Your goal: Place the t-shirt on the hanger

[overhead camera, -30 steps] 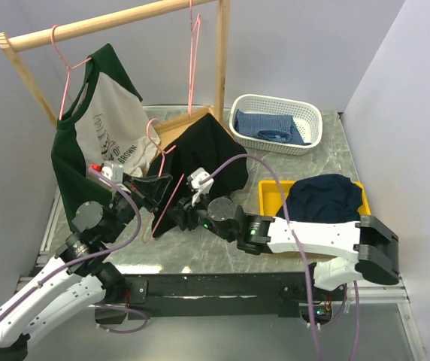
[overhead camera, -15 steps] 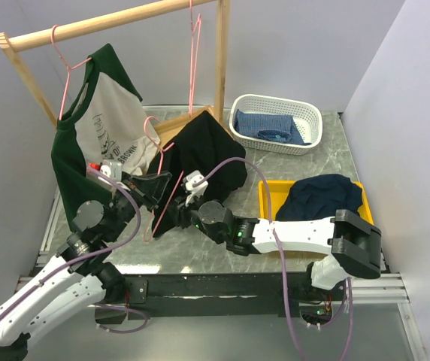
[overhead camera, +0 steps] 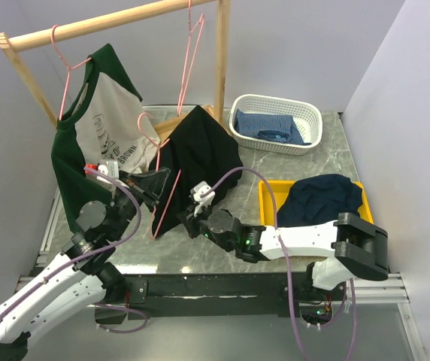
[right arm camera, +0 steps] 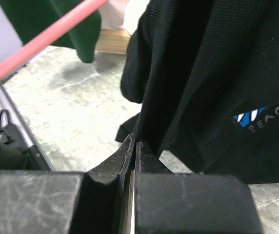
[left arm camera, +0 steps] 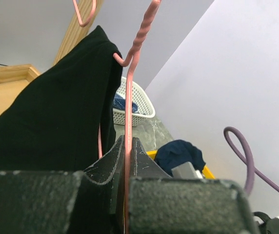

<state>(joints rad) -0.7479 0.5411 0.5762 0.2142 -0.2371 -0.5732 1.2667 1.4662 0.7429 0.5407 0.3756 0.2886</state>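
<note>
Your left gripper [left arm camera: 128, 163] is clamped on the hanger [left arm camera: 129, 105], with the jaws squeezed onto the thin pink wire a little below its twisted neck. From the jaws the wire rises almost straight up, and its hook curls over at the top, pointing away from the gripper. A lower length of the same wire slants down and back past the gripper toward your side.

The t-shirt [overhead camera: 200, 154] hangs right against that wire, on the left gripper's right side. It is a black drape whose long axis runs from a peak up beyond the gripper down to a hem near the table [overhead camera: 305, 162].

Your right gripper [right arm camera: 134, 146] sits at that hem. Its jaws are pressed together, and a fold of the black cloth looks to be pinched between the tips, though the close view leaves this a little unsure. A small blue-and-white printed label shows on the cloth just right of the jaws.

To the left of and beyond your left gripper, a grey shirt with green sleeves [overhead camera: 102, 131] hangs from a wooden rail [overhead camera: 110, 26] and crowds that side. A spare pink hanger [overhead camera: 189, 68] dangles from the rail directly above the t-shirt's peak.

Well off to the right of both grippers stand a white basket [overhead camera: 311, 120] holding blue cloth and a yellow tray [overhead camera: 269, 197] with a navy garment [overhead camera: 324, 197].
</note>
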